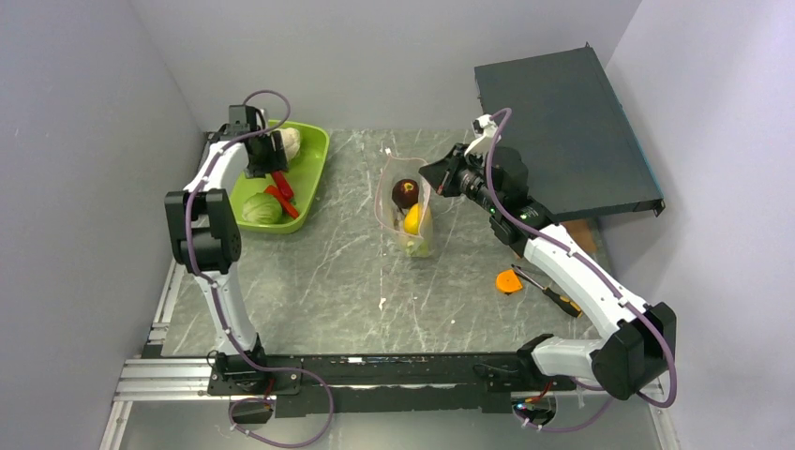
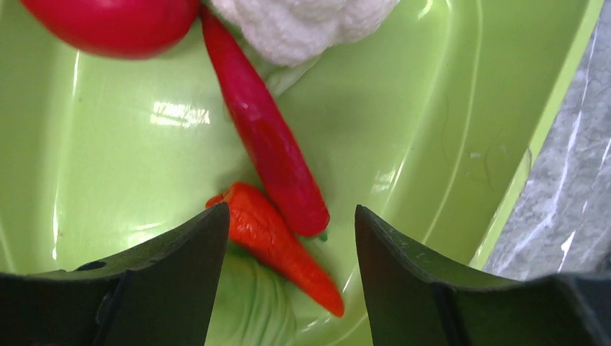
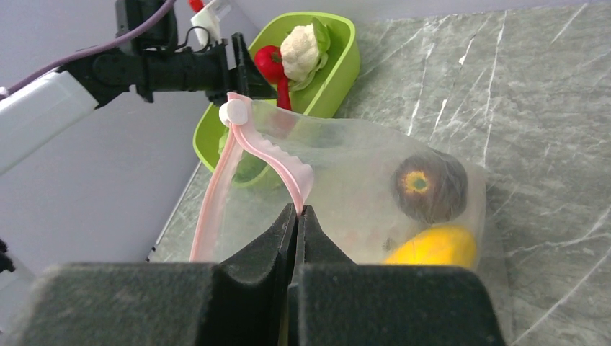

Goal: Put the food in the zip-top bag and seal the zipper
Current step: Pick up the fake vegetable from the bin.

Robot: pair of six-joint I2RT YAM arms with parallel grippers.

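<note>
The bag (image 3: 346, 158) is held upright mid-bench (image 1: 319, 272) by the right hand (image 3: 297, 209), clamped tight on the zipper (image 3: 252, 140) — a dark fruit (image 3: 429, 187) and a yellow fruit (image 3: 432, 245) already lie inside. At the far left, the left hand (image 2: 288, 216) is poised open and empty over the tray (image 2: 432, 144), jaws set either side of two red chillies (image 2: 274, 151). One chilli is best taken across its middle, clear of its neighbour and the tray's right wall. Open bench is left between tray and bag — the mouth is best approached from above, the pinched strip left undisturbed.
</note>
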